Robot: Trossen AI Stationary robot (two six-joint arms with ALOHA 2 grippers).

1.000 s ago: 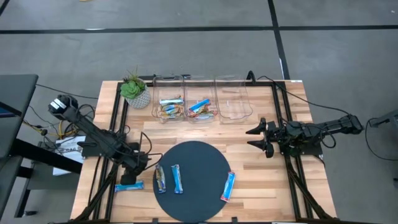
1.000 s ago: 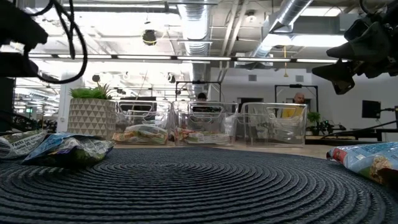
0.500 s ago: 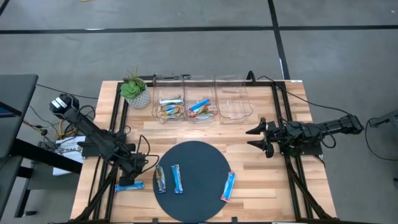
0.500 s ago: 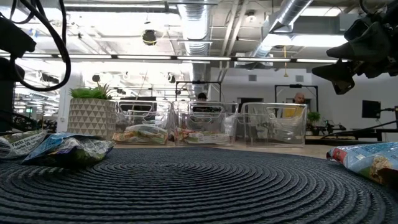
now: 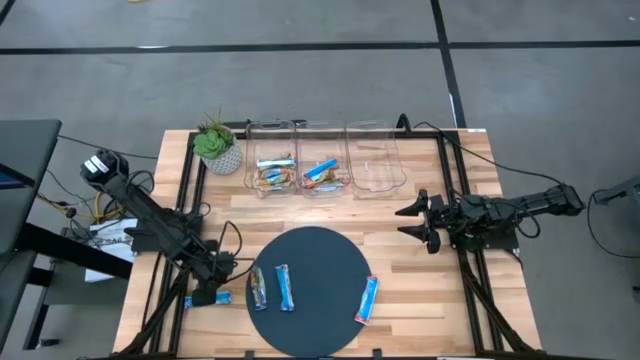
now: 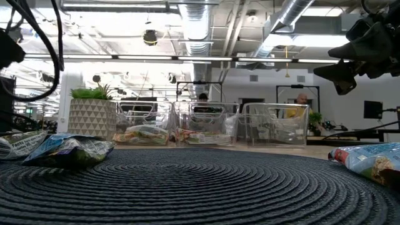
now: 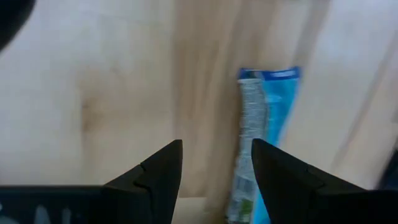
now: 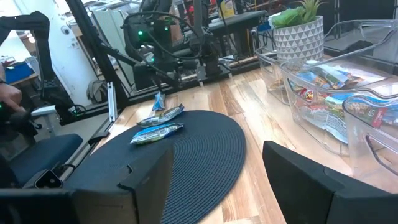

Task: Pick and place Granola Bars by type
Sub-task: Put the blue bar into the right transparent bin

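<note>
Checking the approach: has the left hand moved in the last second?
Yes. The left hand has slid toward the table's front edge, away from the plant pot, and now sits over the blue bar.

The left arm reached from the left side down toward the front left part of the table. Its wrist was bent low, and the left gripper (image 5: 207, 296) pointed down, close to the wood. In the left wrist view its two dark fingers (image 7: 155, 177) stood a little way apart with a gap between them. The right arm came in from the right side and stretched out flat above the table. The right gripper (image 5: 412, 222) hung up in the air and faced the middle. Its two fingers (image 8: 305, 180) were spread wide and held nothing.
</note>
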